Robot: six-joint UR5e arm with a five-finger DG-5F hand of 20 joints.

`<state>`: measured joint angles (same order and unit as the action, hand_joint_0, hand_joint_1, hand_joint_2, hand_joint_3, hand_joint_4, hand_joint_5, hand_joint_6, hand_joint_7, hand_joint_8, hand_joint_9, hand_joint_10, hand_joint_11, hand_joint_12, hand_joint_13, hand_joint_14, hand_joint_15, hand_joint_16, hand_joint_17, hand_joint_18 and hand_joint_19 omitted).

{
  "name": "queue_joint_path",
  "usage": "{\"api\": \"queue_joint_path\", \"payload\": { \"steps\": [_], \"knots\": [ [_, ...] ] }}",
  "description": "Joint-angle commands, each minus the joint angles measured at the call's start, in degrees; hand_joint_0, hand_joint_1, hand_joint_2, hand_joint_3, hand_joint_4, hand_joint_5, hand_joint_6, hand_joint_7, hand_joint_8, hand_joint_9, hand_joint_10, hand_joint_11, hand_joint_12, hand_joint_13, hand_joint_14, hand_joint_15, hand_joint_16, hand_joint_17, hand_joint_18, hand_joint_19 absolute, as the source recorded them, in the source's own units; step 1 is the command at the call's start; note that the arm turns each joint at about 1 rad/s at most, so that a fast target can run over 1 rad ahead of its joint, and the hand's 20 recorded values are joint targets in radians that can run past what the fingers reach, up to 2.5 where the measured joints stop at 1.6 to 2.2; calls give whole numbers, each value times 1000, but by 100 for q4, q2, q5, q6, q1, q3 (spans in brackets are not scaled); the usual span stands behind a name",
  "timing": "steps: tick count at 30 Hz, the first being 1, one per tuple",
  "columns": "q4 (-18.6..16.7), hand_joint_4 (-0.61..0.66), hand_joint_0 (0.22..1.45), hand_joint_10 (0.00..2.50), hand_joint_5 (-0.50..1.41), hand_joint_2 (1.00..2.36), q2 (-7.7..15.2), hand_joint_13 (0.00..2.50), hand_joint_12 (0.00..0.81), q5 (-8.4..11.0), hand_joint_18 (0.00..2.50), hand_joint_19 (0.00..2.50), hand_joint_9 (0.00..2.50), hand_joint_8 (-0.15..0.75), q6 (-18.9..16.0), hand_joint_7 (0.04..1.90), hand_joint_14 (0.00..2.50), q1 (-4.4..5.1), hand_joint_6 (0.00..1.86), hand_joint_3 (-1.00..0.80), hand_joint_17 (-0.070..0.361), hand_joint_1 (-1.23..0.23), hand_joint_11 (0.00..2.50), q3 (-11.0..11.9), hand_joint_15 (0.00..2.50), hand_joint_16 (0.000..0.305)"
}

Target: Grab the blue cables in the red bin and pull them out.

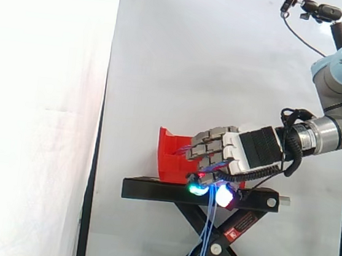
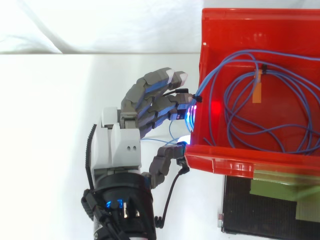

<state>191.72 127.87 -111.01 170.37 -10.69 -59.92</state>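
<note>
The red bin stands on the black stand, with blue cables coiled inside it. My hand is at the bin's open front edge, fingers curled toward the thumb. One blue strand crosses the front wall straight into those curled fingers. In the side view the hand sits low in front of the bin, and several blue strands hang from it past the stand's edge toward the floor. The hand is shut on the cables.
An orange tag is fixed on one cable loop inside the bin. The stand's scissor legs lie behind the hanging strands. A white curtain backs the scene, and a small camera sits on a pole at upper right.
</note>
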Motion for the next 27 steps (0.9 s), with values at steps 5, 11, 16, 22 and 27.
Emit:
{"api": "queue_joint_path", "payload": {
  "steps": [5,11,16,22,27],
  "knots": [
    [-12,148,812,20,997,1000,1,813,291,0,588,578,1063,230,0,672,17,5,15,-1000,83,-837,490,-2,448,37],
    [-20,146,816,22,1005,1000,1,814,291,0,587,579,1065,224,0,686,17,5,14,-1000,82,-840,491,-2,445,37],
    [-38,137,822,22,1006,1000,1,812,288,0,586,579,1067,224,0,688,17,-4,15,-1000,82,-839,499,-2,446,36],
    [-38,142,826,21,1015,1000,1,813,286,0,586,572,1068,225,0,698,17,-4,15,-1000,82,-840,498,-2,441,36],
    [-38,133,832,22,1036,1000,1,815,285,0,584,574,1078,222,0,723,17,-4,14,-1000,81,-842,501,-29,445,36]
  ]
}}
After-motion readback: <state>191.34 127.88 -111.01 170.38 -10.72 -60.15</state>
